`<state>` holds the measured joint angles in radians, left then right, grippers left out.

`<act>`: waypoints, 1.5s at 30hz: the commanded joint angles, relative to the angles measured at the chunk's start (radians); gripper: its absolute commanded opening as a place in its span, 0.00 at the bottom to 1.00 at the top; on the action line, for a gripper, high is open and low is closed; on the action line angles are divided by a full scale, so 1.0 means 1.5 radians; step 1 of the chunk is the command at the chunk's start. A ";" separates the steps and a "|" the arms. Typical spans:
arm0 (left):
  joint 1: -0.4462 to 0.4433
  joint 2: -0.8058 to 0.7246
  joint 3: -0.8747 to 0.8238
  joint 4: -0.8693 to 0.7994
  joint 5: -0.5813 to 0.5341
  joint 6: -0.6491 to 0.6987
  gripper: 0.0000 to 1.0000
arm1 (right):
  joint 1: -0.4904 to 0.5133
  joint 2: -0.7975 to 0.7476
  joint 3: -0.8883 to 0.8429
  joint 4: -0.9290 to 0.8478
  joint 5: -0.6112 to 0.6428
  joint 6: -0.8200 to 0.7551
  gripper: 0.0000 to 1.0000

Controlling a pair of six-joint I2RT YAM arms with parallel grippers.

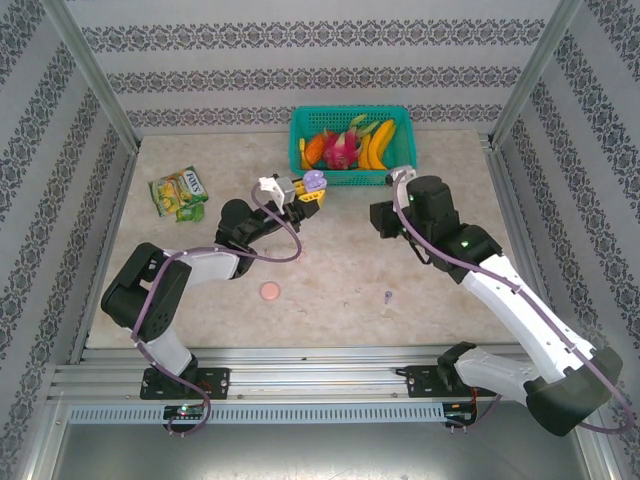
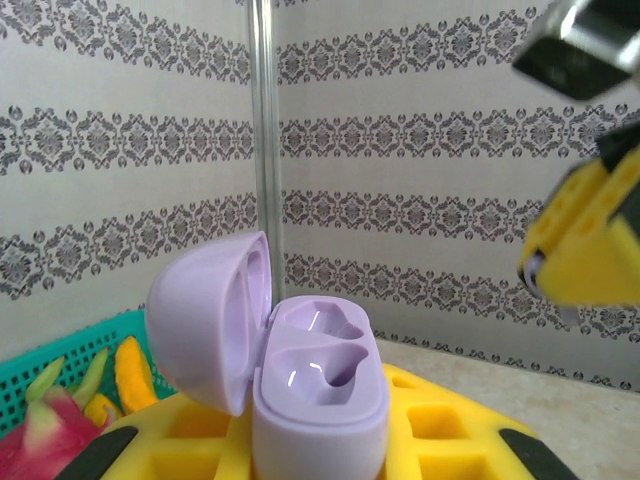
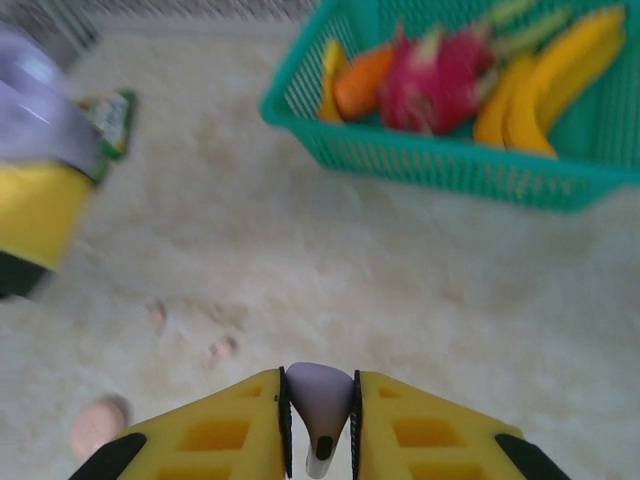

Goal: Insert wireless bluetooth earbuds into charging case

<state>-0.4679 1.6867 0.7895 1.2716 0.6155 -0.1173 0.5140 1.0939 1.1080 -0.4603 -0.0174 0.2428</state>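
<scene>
Clamping one open lilac case (image 2: 320,400), both wells empty, left gripper (image 1: 308,192) hovers mid-tabletop (image 1: 200,290). Right gripper (image 3: 320,432) pinches one lilac earbud (image 3: 318,392). Two pink earbuds (image 3: 222,348) and one pink case (image 3: 98,425) lie toward the tabletop's front edge.

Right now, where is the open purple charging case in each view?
Top external: purple case centre, held by the left gripper, just in front of the green basket.
Left wrist: purple case low centre, lid swung left; green basket at lower left.
Right wrist: purple case blurred at upper left; green basket upper right.
Shared landmark: the green basket.
</scene>
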 commanded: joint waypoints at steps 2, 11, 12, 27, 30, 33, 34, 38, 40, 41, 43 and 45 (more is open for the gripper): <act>-0.019 0.027 0.039 -0.003 0.029 -0.027 0.00 | -0.001 0.023 0.049 0.090 -0.076 -0.045 0.23; -0.055 0.064 0.091 -0.036 0.008 -0.036 0.00 | -0.008 0.070 0.063 0.200 -0.149 -0.001 0.23; -0.057 0.067 0.095 -0.037 0.007 -0.037 0.00 | -0.008 0.072 0.060 0.209 -0.154 0.002 0.23; -0.072 0.075 0.121 -0.051 0.013 -0.059 0.00 | -0.008 0.074 -0.010 0.319 -0.172 0.006 0.22; -0.073 0.074 0.124 -0.054 0.013 -0.059 0.00 | -0.009 0.080 -0.011 0.322 -0.180 0.011 0.21; -0.075 0.074 0.126 -0.057 0.012 -0.058 0.00 | -0.009 0.085 -0.010 0.324 -0.185 0.016 0.21; -0.075 0.073 0.126 -0.057 0.012 -0.058 0.00 | -0.009 0.087 -0.011 0.324 -0.185 0.016 0.21; -0.076 0.070 0.127 -0.062 0.012 -0.053 0.00 | -0.010 0.089 -0.017 0.327 -0.187 0.019 0.20; -0.076 0.067 0.126 -0.065 0.012 -0.050 0.00 | -0.011 0.089 -0.021 0.327 -0.188 0.020 0.20; -0.076 0.067 0.127 -0.067 0.012 -0.049 0.00 | -0.011 0.090 -0.023 0.327 -0.188 0.020 0.20; -0.076 0.064 0.128 -0.070 0.012 -0.046 0.00 | -0.013 0.090 -0.029 0.327 -0.188 0.020 0.20; -0.076 0.062 0.128 -0.073 0.012 -0.043 0.00 | -0.014 0.089 -0.034 0.328 -0.186 0.022 0.19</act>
<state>-0.5697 1.7924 0.9543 1.1652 0.6250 -0.1886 0.5053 1.2213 1.0756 -0.0025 -0.2790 0.2630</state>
